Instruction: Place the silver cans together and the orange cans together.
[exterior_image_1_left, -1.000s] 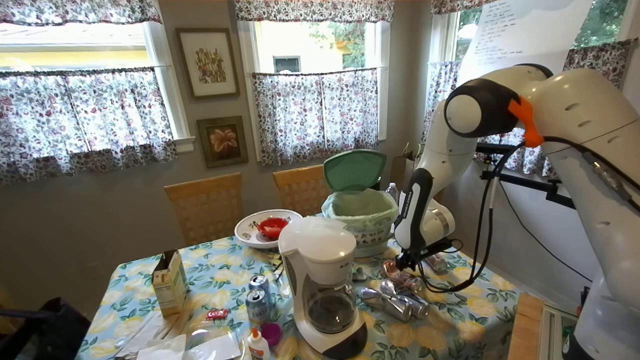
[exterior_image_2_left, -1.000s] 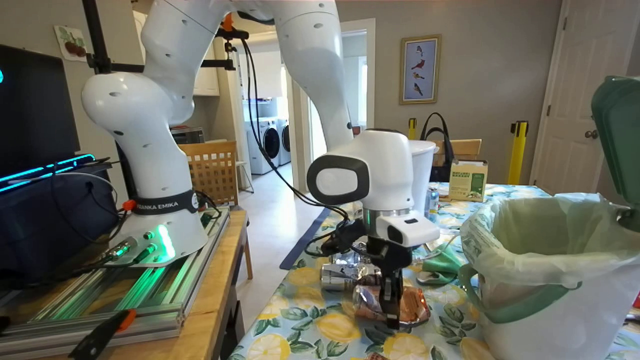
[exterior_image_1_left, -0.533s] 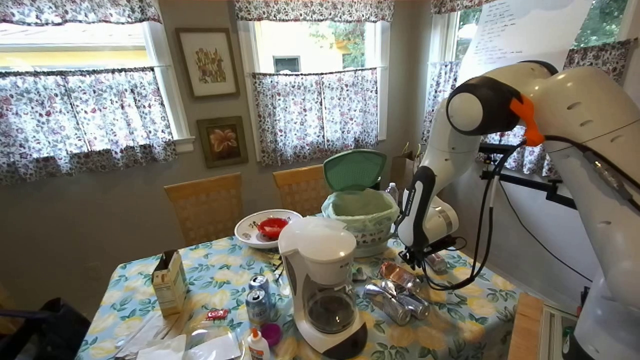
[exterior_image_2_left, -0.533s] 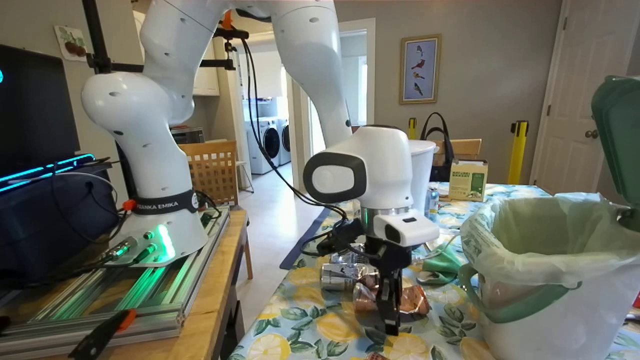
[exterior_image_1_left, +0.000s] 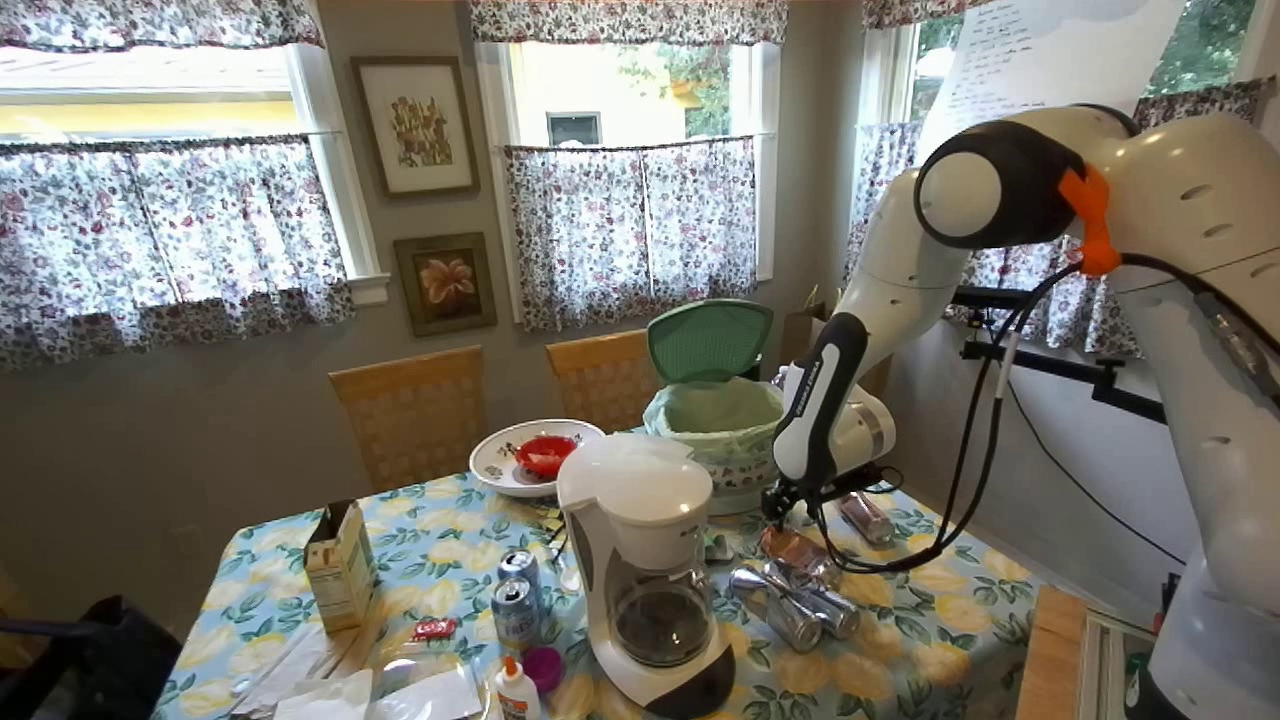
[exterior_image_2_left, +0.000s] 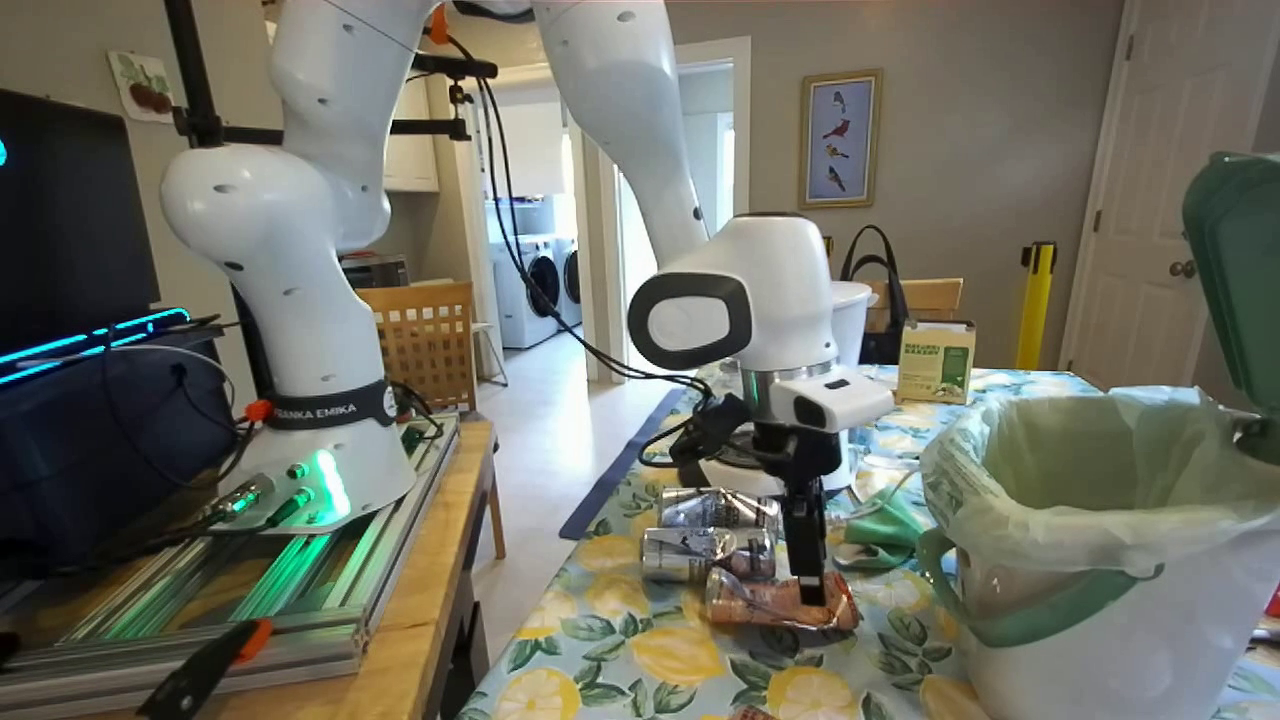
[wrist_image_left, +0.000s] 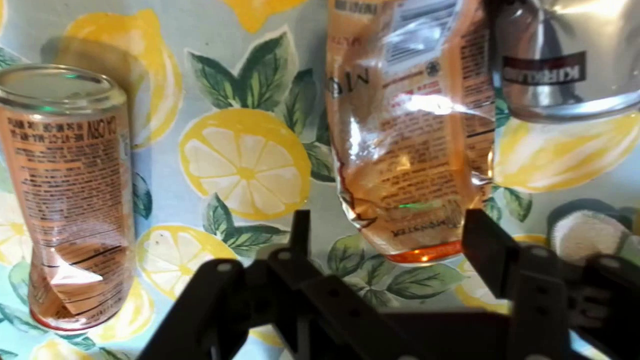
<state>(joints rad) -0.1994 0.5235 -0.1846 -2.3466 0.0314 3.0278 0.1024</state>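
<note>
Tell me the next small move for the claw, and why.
I'd probably shift the claw slightly toward the wrist view's right before trying a grip: it stands open, and the crushed orange can appears off-centre, overlapped by the finger on that side. That can lies beside the silver cans, apart from the other orange can.

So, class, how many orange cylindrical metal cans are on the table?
2: in the wrist view, one orange can far left, the other orange can right of centre, beside a silver metal can. More may be hidden.

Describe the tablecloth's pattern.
Tablecloth: lemon-and-leaf print, yellow and green on light blue. Clearest in wrist view.
</note>
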